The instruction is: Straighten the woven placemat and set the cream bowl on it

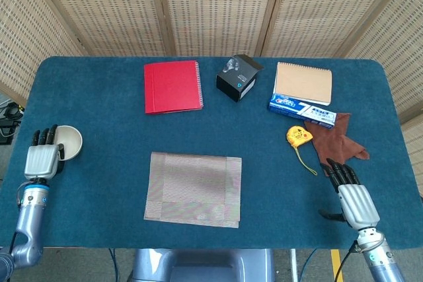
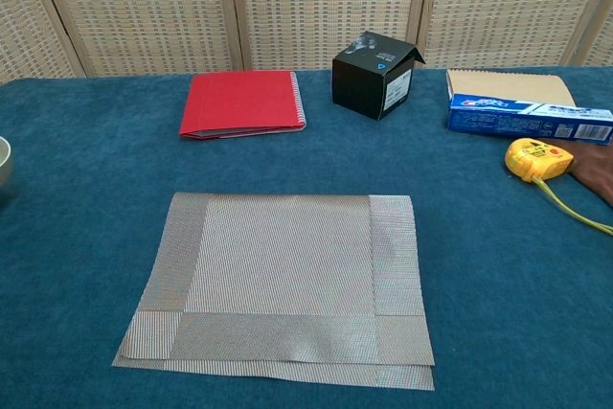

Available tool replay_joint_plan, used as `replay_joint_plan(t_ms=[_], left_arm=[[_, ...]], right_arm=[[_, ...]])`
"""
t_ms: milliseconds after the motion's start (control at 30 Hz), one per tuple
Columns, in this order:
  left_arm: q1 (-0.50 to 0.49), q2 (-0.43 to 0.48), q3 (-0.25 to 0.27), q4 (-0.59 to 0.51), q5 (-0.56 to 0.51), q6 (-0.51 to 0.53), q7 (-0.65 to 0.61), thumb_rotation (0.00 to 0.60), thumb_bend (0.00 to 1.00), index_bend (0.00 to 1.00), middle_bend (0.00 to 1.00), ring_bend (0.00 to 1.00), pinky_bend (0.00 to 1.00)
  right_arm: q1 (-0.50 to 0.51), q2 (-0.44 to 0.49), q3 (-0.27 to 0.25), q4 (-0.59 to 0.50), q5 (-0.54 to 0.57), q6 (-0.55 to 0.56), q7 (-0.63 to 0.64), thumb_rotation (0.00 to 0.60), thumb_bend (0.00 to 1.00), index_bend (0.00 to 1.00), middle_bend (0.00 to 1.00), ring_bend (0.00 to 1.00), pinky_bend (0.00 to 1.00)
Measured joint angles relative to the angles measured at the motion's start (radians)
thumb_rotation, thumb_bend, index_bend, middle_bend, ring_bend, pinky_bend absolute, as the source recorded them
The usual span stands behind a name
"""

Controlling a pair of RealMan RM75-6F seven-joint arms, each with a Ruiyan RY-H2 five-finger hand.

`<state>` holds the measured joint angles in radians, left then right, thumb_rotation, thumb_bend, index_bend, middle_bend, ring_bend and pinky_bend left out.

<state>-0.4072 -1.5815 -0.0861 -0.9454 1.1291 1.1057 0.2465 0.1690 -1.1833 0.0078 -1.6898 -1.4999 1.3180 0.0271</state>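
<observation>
The woven grey placemat (image 1: 193,188) lies flat at the front middle of the table, its edges roughly square to the table, with a second layer peeking out along its near edge (image 2: 278,284). The cream bowl (image 1: 71,142) is at the far left edge of the table, upright, with my left hand (image 1: 39,158) gripping its left rim. The chest view shows only a sliver of the bowl (image 2: 3,160) at its left border and neither hand. My right hand (image 1: 353,197) hovers at the front right with fingers stretched out, holding nothing.
Along the back lie a red notebook (image 1: 172,86), a black box (image 1: 237,78), a tan notebook (image 1: 303,82) and a blue carton (image 1: 302,111). A yellow tape measure (image 1: 299,137) and a brown cloth (image 1: 337,139) lie just ahead of my right hand.
</observation>
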Motion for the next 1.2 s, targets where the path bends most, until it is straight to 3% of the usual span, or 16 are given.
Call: replay_joint_plan(t_ms=[67, 167, 333, 767, 933, 1200], left_arm=[[0.002, 0.006, -0.001, -0.005, 0.004, -0.005, -0.005, 0.6, 0.27, 0.35, 0.0, 0.0, 0.0], [0.006, 0.018, -0.003, -0.017, 0.01, -0.009, -0.011, 0.6, 0.24, 0.24, 0.0, 0.0, 0.0], [0.013, 0.051, -0.005, -0.056, 0.023, -0.015, -0.029, 0.6, 0.23, 0.18, 0.0, 0.0, 0.0], [0.025, 0.163, -0.016, -0.284, 0.207, 0.128, -0.172, 0.6, 0.23, 0.18, 0.0, 0.0, 0.0], [0.019, 0.179, 0.004, -0.391, 0.268, 0.152, -0.129, 0.6, 0.23, 0.19, 0.0, 0.0, 0.0], [0.015, 0.152, 0.075, -0.499, 0.361, 0.154, -0.007, 0.6, 0.23, 0.29, 0.0, 0.0, 0.0]], right_arm=[[0.0, 0.0, 0.0, 0.0, -0.001, 0.001, 0.001, 0.6, 0.08, 0.09, 0.0, 0.0, 0.0], [0.0, 0.001, -0.001, -0.001, -0.002, 0.001, 0.002, 0.6, 0.08, 0.09, 0.0, 0.0, 0.0], [-0.001, 0.004, -0.001, -0.005, -0.008, 0.005, 0.006, 0.6, 0.08, 0.09, 0.0, 0.0, 0.0], [-0.003, 0.007, -0.003, -0.01, -0.017, 0.013, 0.014, 0.6, 0.08, 0.08, 0.0, 0.0, 0.0], [-0.004, 0.01, -0.002, -0.012, -0.019, 0.016, 0.019, 0.6, 0.08, 0.08, 0.0, 0.0, 0.0], [-0.003, 0.012, -0.002, -0.013, -0.02, 0.013, 0.022, 0.6, 0.08, 0.08, 0.0, 0.0, 0.0]])
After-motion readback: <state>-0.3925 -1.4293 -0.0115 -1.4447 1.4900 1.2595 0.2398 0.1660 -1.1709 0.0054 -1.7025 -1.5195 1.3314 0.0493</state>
